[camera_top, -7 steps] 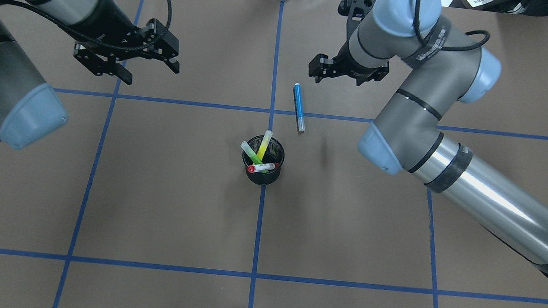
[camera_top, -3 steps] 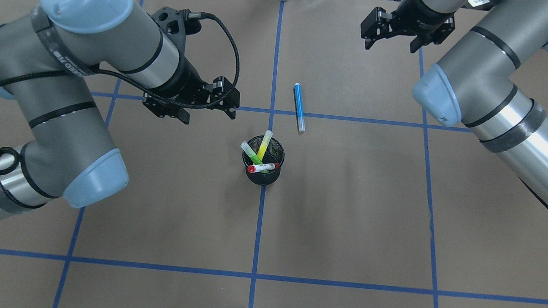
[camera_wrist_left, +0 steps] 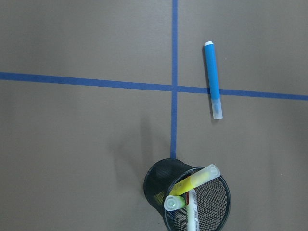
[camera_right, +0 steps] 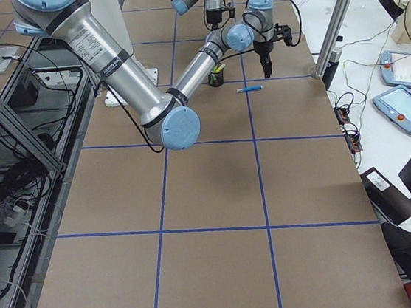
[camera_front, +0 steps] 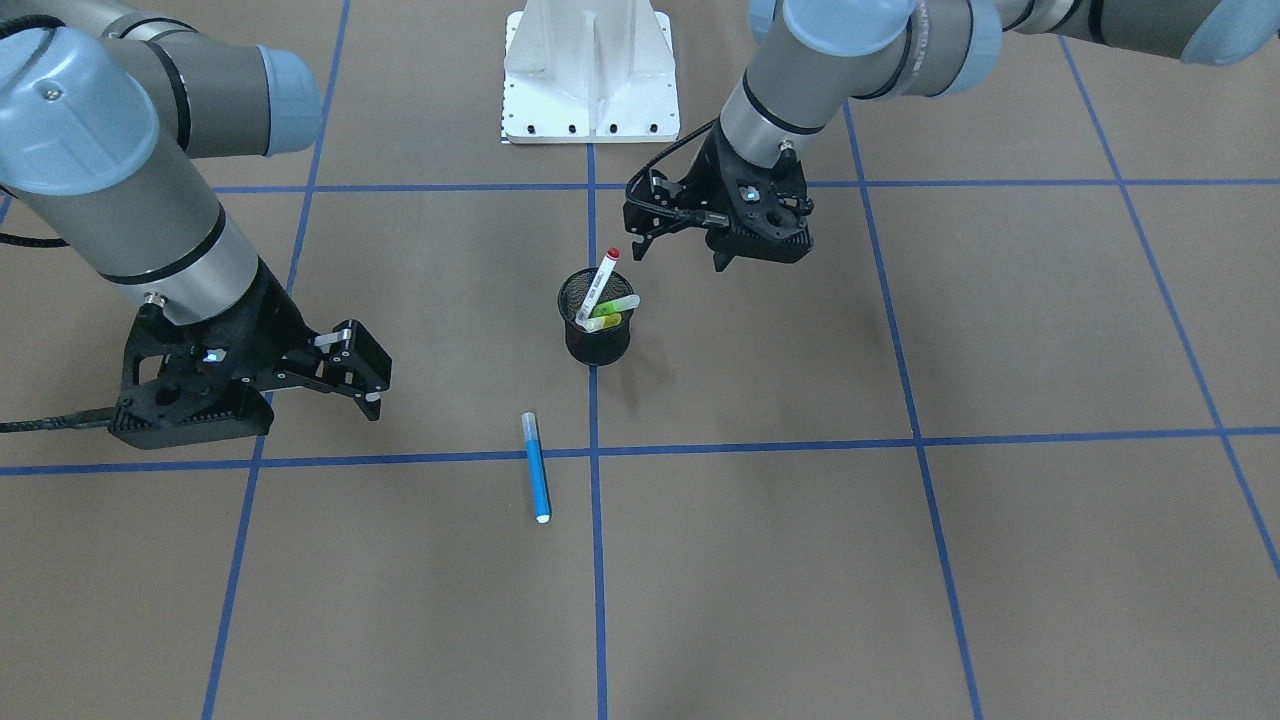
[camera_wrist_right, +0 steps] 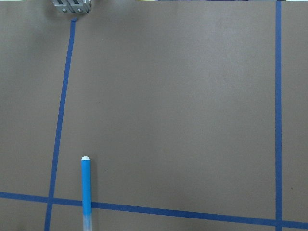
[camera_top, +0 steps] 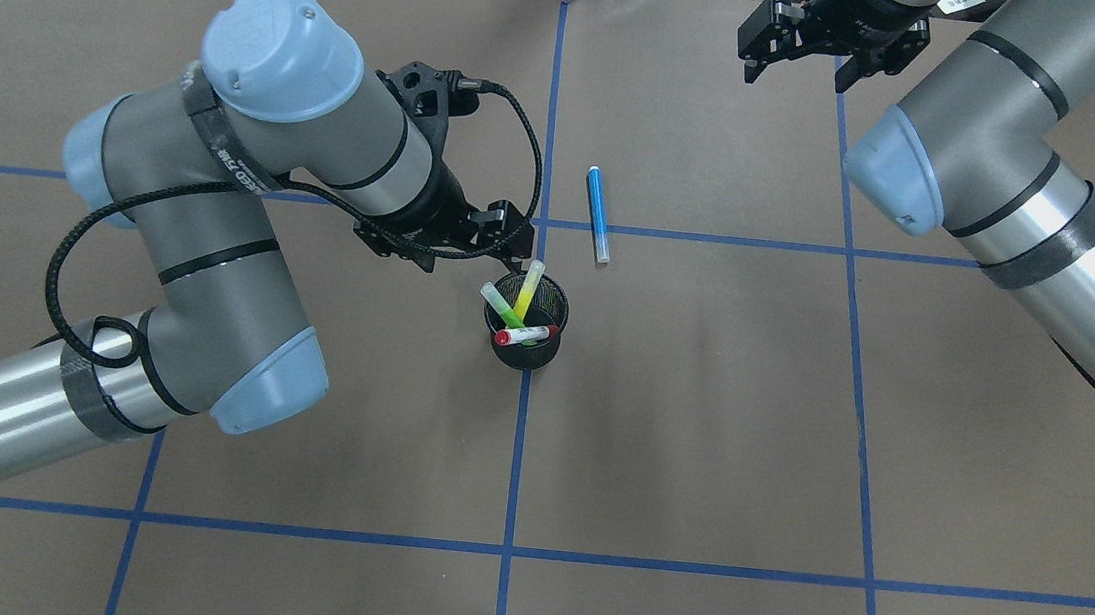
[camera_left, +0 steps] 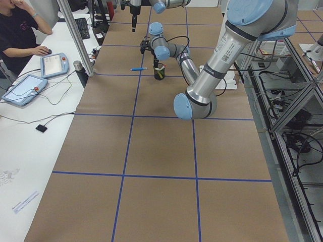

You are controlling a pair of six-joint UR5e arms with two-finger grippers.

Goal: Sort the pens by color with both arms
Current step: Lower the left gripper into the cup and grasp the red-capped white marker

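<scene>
A blue pen (camera_top: 598,215) lies flat on the brown table, just beyond the black mesh cup (camera_top: 549,348). In the cup stand a yellow pen (camera_top: 529,289), a lime green pen (camera_top: 498,303) and a white pen with a red cap (camera_top: 525,333). My left gripper (camera_top: 471,262) hangs open and holds nothing, just left of the cup's far rim. In the front view the left gripper (camera_front: 680,258) sits behind and to the right of the cup (camera_front: 597,340). My right gripper (camera_top: 796,75) is open and holds nothing at the far right edge, well away from the blue pen (camera_front: 537,467).
The white pedestal (camera_front: 590,70) stands at the robot's side of the table. Blue tape lines (camera_top: 518,445) divide the brown surface into squares. A person (camera_left: 17,30) sits at a side table with tablets (camera_left: 22,88) beyond the far edge.
My left arm has swung from the far left in toward the cup. My right gripper has pulled away from the blue pen toward the far right. The pens have not moved.
</scene>
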